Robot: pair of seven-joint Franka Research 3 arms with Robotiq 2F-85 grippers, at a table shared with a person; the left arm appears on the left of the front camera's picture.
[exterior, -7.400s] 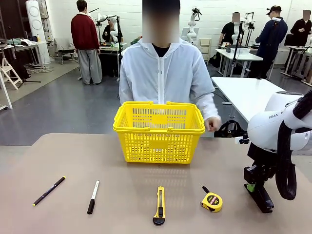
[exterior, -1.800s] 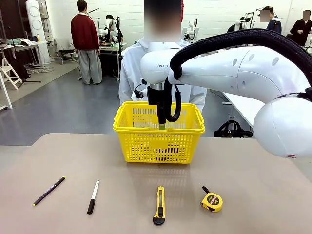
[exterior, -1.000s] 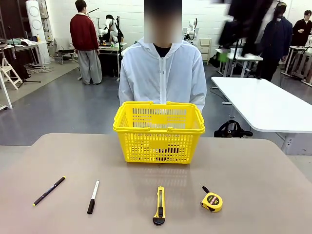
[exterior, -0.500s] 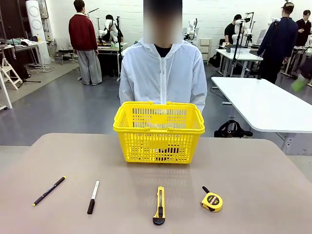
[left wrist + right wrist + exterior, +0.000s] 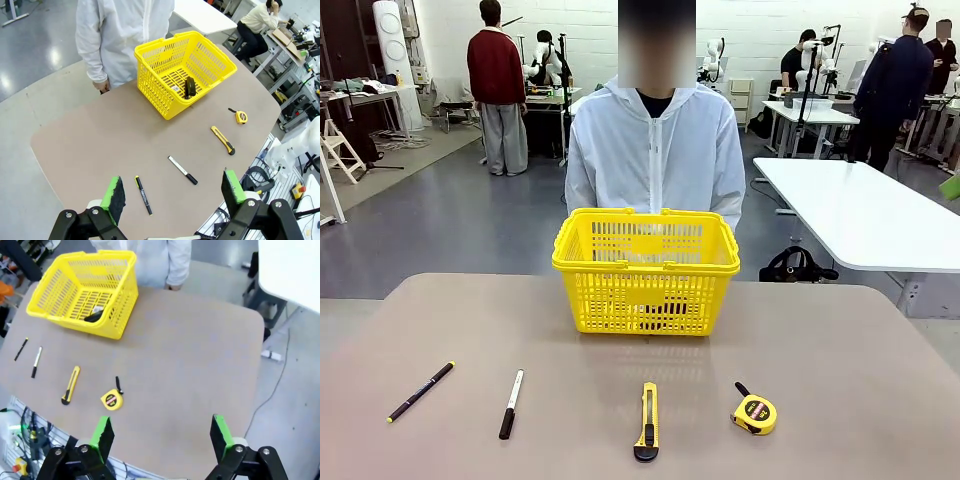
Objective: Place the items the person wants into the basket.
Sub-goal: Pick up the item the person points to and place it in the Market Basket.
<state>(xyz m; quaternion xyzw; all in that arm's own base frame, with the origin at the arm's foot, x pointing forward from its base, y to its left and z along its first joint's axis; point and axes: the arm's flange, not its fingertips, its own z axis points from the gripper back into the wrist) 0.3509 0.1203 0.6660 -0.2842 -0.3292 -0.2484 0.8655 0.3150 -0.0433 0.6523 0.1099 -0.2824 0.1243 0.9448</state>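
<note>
L gripper [image 5: 172,189] & R gripper [image 5: 161,432] both released, empty, above table [image 5: 820,330]. marker [image 5: 510,404] & utility knife [image 5: 647,421] lie by near edge — basket [image 5: 646,300] at far edge, by person [image 5: 650,160].

L gripper [image 5: 173,194] up high, aimed down, fingers [image 5: 115,199] spread wide, nothing btwn them. R gripper [image 5: 161,435] same: high, fingers [image 5: 103,433] wide apart, empty. Green blur [image 5: 953,186] at front view's right edge, prob. an R pad.
</note>
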